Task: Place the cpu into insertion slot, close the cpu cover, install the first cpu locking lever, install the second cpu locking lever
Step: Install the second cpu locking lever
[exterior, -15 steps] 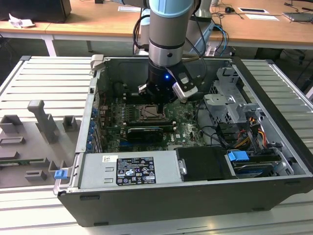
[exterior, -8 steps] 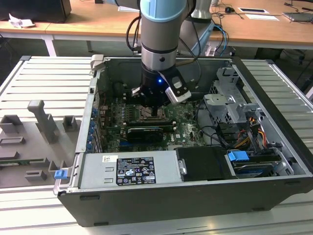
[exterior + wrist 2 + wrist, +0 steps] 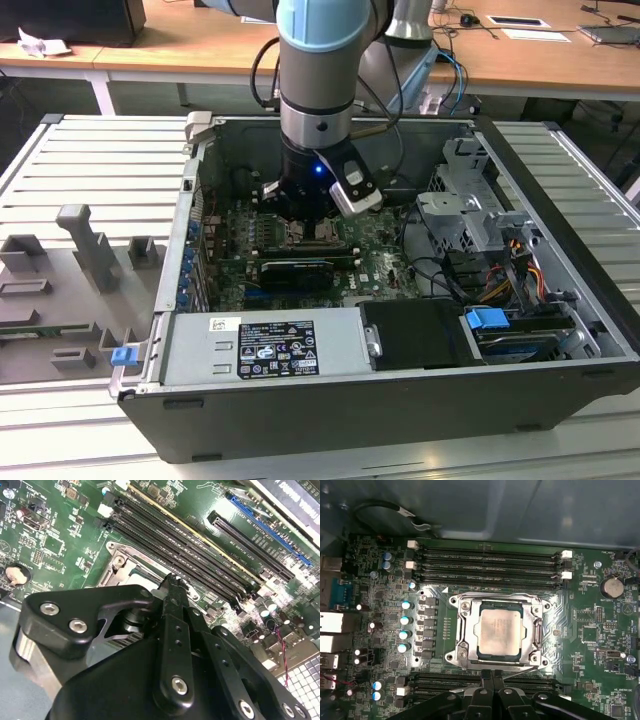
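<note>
In the first wrist view the cpu (image 3: 499,630), a pale silver square, sits in the insertion slot (image 3: 454,656). The cpu cover (image 3: 537,630) lies flat around it, and the chip shows through its window. A thin wire lever (image 3: 525,668) runs along the socket edge nearest my gripper (image 3: 493,676). The fingers are pressed together and hold nothing, and their tips sit at that edge. In the second wrist view the gripper (image 3: 170,581) tips stand just over the socket's silvery frame (image 3: 118,562). In the exterior view the gripper (image 3: 303,218) reaches down onto the motherboard inside the open computer case.
Long black memory slots (image 3: 485,562) run on both sides of the socket, with capacitors (image 3: 406,620) beside it. In the exterior view a drive cage (image 3: 470,215) and cables stand at the exterior view's right, and the power supply (image 3: 265,348) lies in front. A grey fixture (image 3: 85,245) stands outside the case.
</note>
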You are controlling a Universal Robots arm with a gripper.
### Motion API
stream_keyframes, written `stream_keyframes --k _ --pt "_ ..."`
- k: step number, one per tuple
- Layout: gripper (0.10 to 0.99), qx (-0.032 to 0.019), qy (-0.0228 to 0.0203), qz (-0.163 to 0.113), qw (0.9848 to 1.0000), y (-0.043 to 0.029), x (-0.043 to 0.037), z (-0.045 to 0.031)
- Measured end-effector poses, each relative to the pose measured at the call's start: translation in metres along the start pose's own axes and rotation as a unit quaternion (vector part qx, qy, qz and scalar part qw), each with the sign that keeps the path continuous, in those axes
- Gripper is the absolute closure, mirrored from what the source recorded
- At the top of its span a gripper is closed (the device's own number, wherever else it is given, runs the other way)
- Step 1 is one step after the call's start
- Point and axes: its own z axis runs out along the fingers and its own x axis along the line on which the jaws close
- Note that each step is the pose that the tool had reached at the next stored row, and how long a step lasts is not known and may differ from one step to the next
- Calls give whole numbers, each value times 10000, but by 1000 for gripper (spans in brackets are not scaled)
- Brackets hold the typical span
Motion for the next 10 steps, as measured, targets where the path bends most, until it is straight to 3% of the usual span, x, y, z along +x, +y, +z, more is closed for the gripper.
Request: stream_keyframes --k 4,10 --pt "980 -2 0 0 10000 -1 10 15" --pt "980 -168 -10 4 9999 -60 71 37"
